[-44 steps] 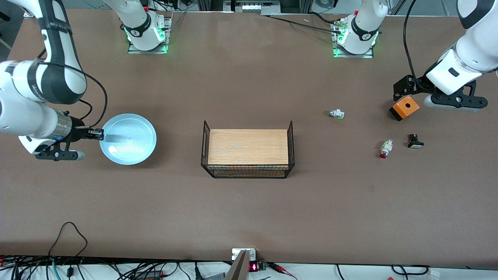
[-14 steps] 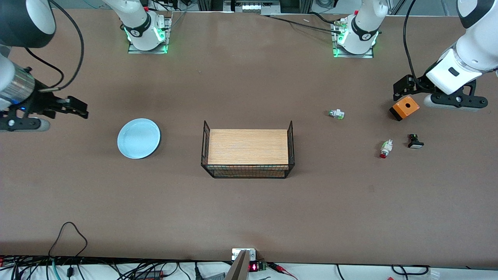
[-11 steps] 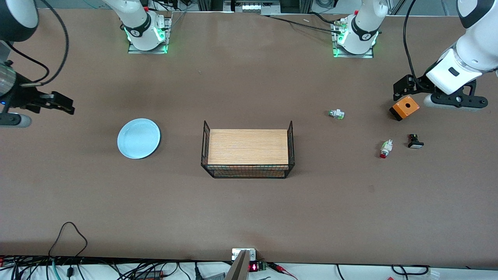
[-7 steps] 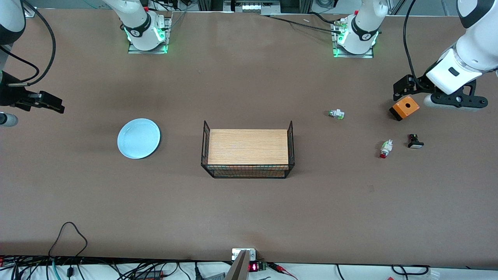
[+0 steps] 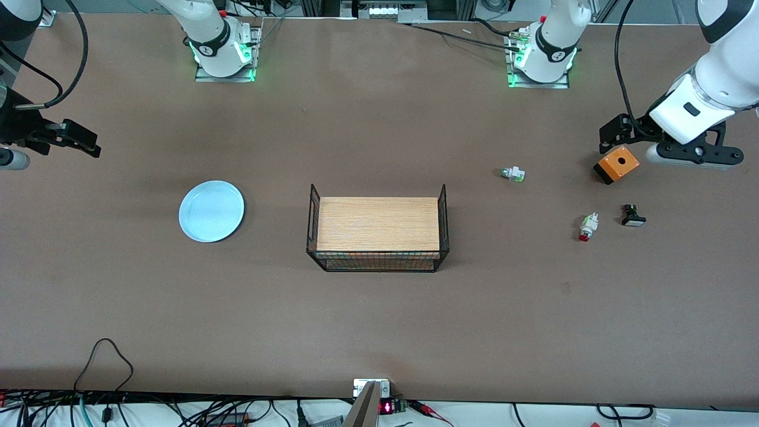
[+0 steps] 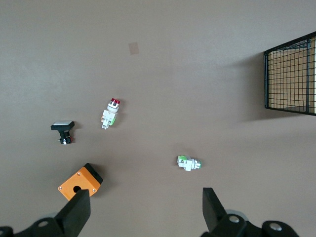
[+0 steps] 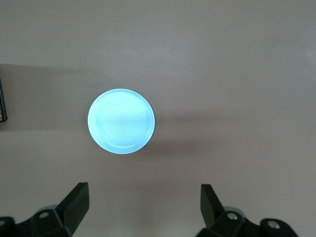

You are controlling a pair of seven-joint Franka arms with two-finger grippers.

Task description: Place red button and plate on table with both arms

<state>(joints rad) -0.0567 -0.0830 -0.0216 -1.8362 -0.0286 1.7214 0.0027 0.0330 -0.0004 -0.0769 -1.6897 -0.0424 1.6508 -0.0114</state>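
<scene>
The plate, round, pale blue and shallow with a raised rim, is set flat and empty on the brown surface toward the right arm's end. The red button, a small white-beige block with a red cap, is laid on its side toward the left arm's end, cap pointing toward the front camera.

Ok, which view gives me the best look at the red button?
The left wrist view: the red button lies on the table with its red cap and white body distinct. The front view shows the red button much smaller. The right wrist view misses it, showing only the plate.
</scene>
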